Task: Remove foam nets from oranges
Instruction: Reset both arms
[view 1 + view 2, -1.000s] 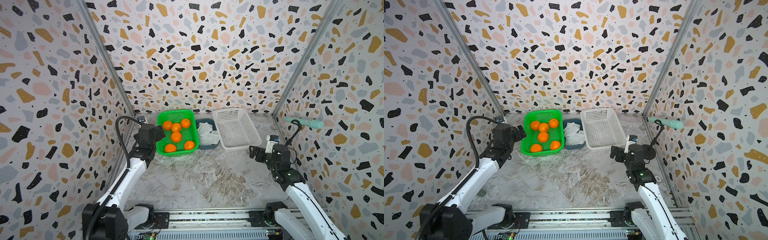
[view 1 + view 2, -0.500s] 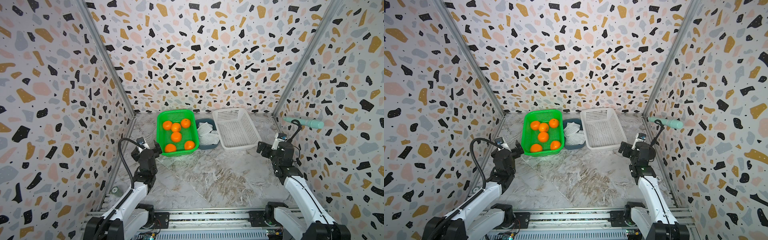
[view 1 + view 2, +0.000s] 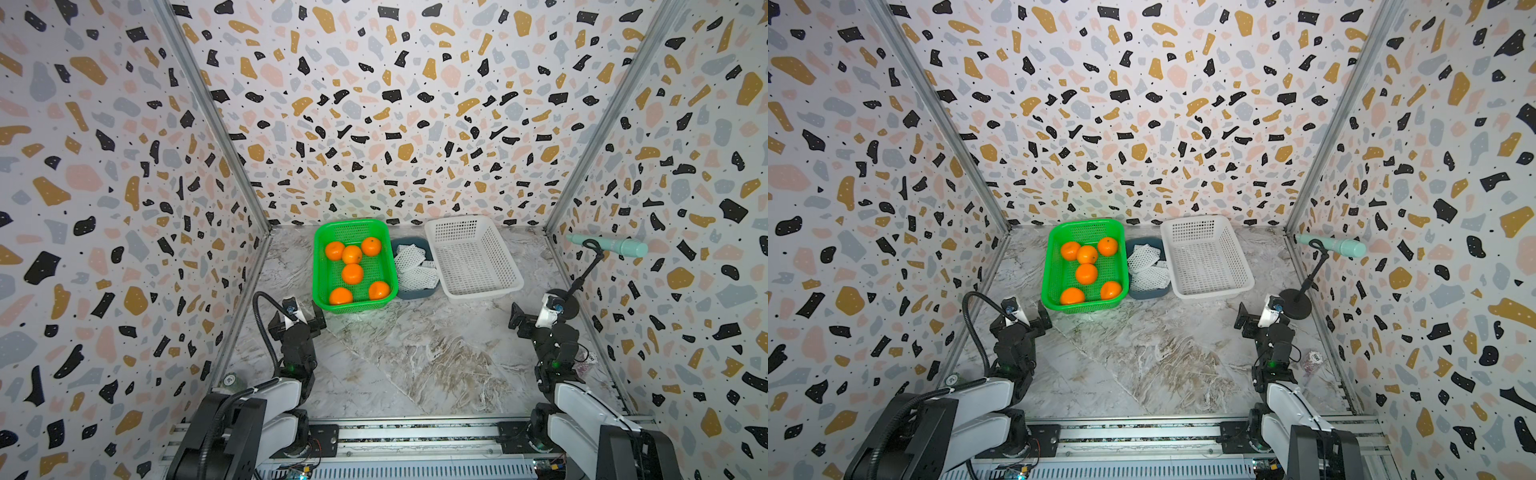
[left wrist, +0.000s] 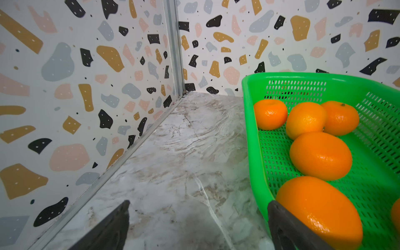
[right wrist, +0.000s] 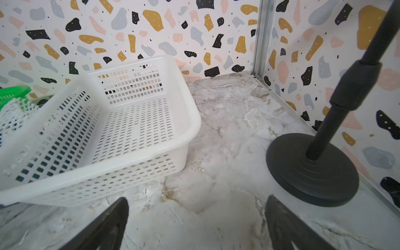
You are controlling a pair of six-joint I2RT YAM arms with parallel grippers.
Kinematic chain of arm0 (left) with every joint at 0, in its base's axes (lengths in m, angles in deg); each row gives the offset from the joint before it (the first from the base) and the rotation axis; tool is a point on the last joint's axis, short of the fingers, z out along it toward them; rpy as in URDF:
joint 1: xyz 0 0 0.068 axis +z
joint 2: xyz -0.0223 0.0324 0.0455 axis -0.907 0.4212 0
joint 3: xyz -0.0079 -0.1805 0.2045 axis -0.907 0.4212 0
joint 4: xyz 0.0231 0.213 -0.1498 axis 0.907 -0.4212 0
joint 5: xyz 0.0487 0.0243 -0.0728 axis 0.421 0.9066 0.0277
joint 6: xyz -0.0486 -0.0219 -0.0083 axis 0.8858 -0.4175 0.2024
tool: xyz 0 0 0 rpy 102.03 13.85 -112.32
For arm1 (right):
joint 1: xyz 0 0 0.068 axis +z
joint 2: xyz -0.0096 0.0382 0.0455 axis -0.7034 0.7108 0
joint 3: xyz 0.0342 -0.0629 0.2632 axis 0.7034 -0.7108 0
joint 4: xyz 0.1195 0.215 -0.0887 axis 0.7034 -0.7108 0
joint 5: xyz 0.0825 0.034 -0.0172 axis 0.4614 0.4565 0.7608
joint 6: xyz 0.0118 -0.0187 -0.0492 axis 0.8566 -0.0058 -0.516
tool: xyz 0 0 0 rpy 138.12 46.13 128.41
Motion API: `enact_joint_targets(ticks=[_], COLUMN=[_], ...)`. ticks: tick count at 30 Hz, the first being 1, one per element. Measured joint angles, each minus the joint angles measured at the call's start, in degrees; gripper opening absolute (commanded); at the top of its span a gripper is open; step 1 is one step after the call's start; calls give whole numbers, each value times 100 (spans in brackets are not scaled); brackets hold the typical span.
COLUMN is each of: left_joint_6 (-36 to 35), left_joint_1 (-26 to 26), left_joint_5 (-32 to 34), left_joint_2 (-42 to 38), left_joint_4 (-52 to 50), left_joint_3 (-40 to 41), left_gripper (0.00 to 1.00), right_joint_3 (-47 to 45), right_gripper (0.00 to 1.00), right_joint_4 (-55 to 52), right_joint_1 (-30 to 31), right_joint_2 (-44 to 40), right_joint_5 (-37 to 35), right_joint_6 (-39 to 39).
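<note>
- The green basket (image 3: 319, 274) sits toward the back of the table, left of centre, and holds all six oranges (image 3: 352, 274), bare-skinned. Three cluster at its far end, one lies in the middle and two sit at its near end.
- A small blue tub (image 3: 415, 293) is wedged between the two baskets and is piled with white foam nets (image 3: 415, 268).
- The white basket (image 3: 469, 266) stands to the right of the tub, and only its slotted floor shows inside.
- Two small round labels lie on the table, one by the left arm (image 3: 229, 379) and one by the right arm (image 3: 1315, 357). Their print is too small to read.
- The oranges are round with no clear long axis. The far right one (image 4: 341, 118) has its dark stem dimple facing up, and the others' stem ends cannot be made out.
- The left gripper (image 4: 198, 218) hangs just beside the green basket's near-left corner, released, jaws spread wide over bare table.
- The right gripper (image 5: 197, 214) is also released. It sits between the white basket and a black stand (image 5: 311, 171) carrying a teal microphone (image 3: 606, 245).
</note>
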Motion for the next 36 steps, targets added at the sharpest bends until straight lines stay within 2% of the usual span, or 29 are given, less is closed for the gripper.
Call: enact_joint_targets(ticks=[6,10,15,22,36], left_joint_6=[-162,-245,-205,-157,-155], left_joint_1=[44,52,76,83,83], left_joint_5=[-459,-717,-614,-522,-479], left_joint_2=[846,1180,1268,1266,1261], left_joint_4=[938,1154,1067,1032,1027], left_joint_3=[-50,-269,-433,-442,-442], left_gripper=[99,100,100,99,100], right_joint_3=[-42,-17,208,811,828], right_gripper=[99,99,99,99,99], right_joint_4=[1530,2275,3005,2649,2413], right_joint_1=[15,181,415,647,802], right_joint_2=[1200,2039,3091,3099,3099], right_joint_5=[195,221,267,153,-144], right_joint_6=[-127,-343,-603,-876,-1032])
